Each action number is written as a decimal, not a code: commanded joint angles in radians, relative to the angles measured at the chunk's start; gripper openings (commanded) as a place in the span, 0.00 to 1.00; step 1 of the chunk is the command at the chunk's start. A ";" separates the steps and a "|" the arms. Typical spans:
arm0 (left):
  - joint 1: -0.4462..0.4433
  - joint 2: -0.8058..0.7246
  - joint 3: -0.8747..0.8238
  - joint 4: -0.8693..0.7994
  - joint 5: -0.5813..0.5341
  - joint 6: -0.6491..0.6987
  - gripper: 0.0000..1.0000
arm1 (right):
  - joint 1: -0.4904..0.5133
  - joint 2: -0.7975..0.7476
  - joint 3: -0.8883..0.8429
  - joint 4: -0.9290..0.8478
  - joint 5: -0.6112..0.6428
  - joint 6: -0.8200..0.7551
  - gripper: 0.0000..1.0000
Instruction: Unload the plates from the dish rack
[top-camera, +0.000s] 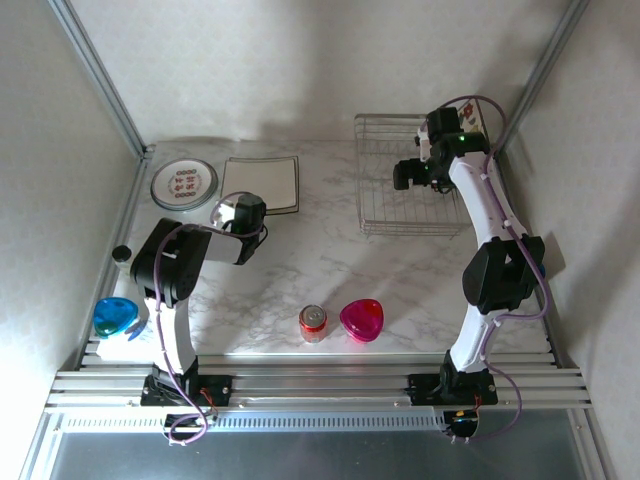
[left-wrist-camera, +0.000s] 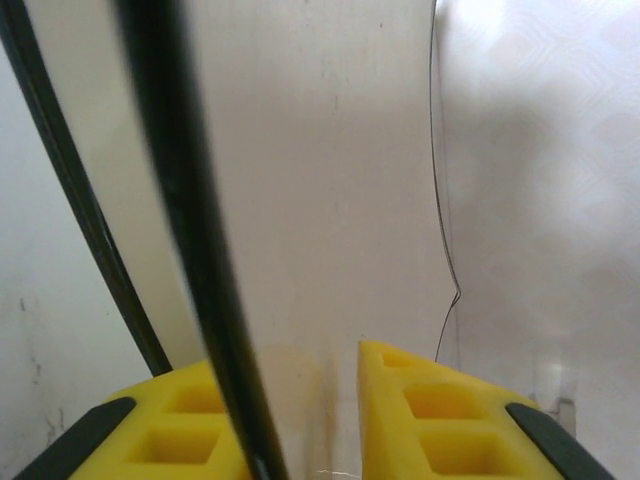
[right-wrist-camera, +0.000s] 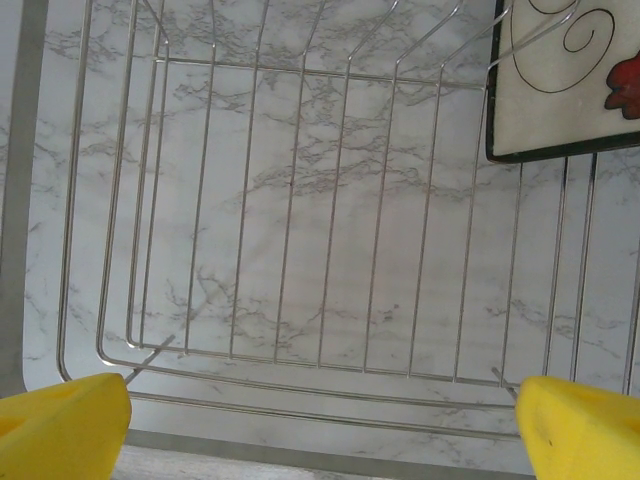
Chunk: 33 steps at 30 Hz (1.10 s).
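Silver wire-grid dish rack (right-wrist-camera: 288, 200) on veined marble tabletop (top-camera: 300, 270)

red can (top-camera: 313, 323) beside pink heart dish (top-camera: 361, 319)

Dish rack (top-camera: 395, 190) mostly open, square plate (right-wrist-camera: 565, 90) in one corner; can (top-camera: 313, 322), pink dish (top-camera: 361, 319) near front edge

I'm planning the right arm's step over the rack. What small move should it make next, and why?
Probably shift the right gripper toward the square plate in the dish rack's corner. Its jaws stand wide open and empty, and in the wrist view that plate sits off to the upper right, beyond the fingers, so it likely needs lining up before any grasp.
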 joint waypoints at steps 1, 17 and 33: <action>0.008 -0.061 0.002 0.026 0.015 0.037 0.32 | 0.003 -0.029 -0.007 0.017 -0.009 -0.001 0.99; 0.015 -0.084 -0.004 -0.056 0.097 0.115 0.36 | 0.002 -0.021 0.009 0.023 -0.012 0.002 0.99; 0.033 -0.066 -0.067 -0.014 0.160 0.124 0.35 | 0.007 -0.008 0.025 0.018 -0.016 0.006 0.99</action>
